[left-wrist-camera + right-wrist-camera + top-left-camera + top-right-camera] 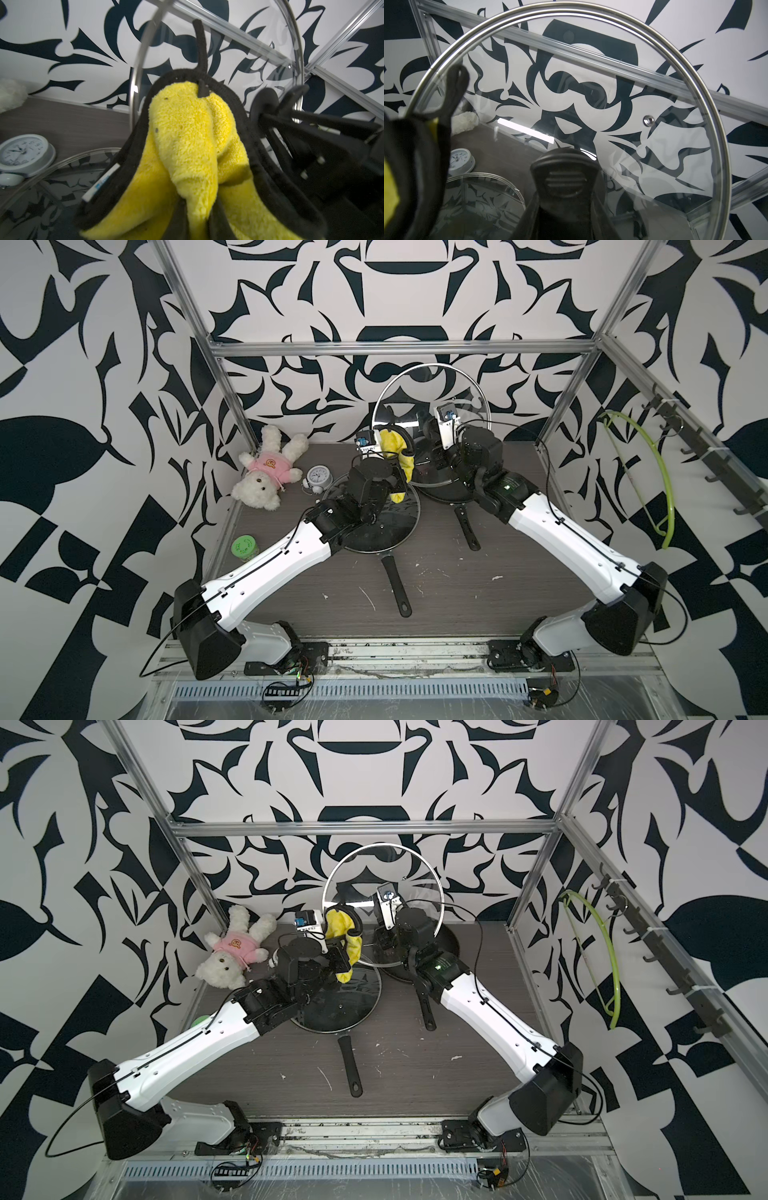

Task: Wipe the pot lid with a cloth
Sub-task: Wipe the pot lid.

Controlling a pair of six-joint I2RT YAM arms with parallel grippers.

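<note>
The pot lid [415, 389] [374, 873] is clear glass with a steel rim and stands upright above the back of the table. My right gripper [428, 439] [566, 207] is shut on its black knob [564, 172] [266, 108]. My left gripper [198, 224] is shut on the cloth [397, 443] [338, 925] [187, 135], a fluffy yellow one with dark trim and a loop. The cloth hangs bunched beside the lid's left rim [135, 83], on the knob side. I cannot tell whether cloth and glass touch. Its edge shows in the right wrist view [388, 187].
A second glass lid [386, 526] lies on a black pan whose handle [395, 585] points to the front. Another pan [440, 489] sits under my right arm. A teddy bear [266, 472], a clock [318, 477] and a green jar [244, 547] are at the left; a green hanger [648, 481] is on the right wall.
</note>
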